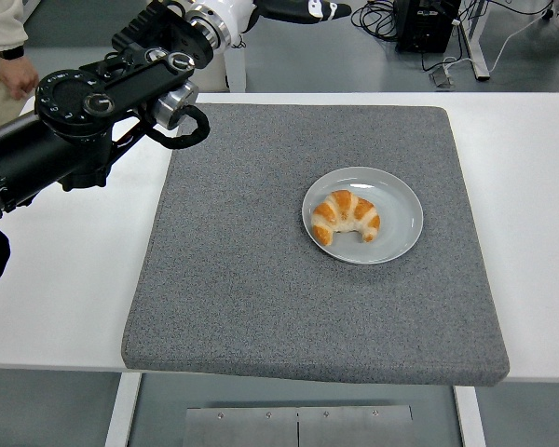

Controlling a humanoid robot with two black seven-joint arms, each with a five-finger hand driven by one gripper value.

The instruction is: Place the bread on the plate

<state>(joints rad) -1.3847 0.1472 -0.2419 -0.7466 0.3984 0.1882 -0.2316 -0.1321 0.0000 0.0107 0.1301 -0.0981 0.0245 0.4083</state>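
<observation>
One croissant-shaped piece of bread (347,217) sits on the grey plate (402,222), on the plate's left half, its curved ends pointing down toward the near edge and its long axis running roughly left-right across the picture. Nothing is touching it. The plate rests on a grey mat (261,298) that covers the middle of the white table (531,186).

The left hand (293,8) is way up at the top of the frame, well above and behind the bread, fingers stretched out flat and holding nothing. So the bread lies down and to the right from that hand, well apart. The right arm isn't visible at all. A person (5,51) stands at the top-left corner.

Looks to me like the placing part is done, so the arm just needs to clear out.
</observation>
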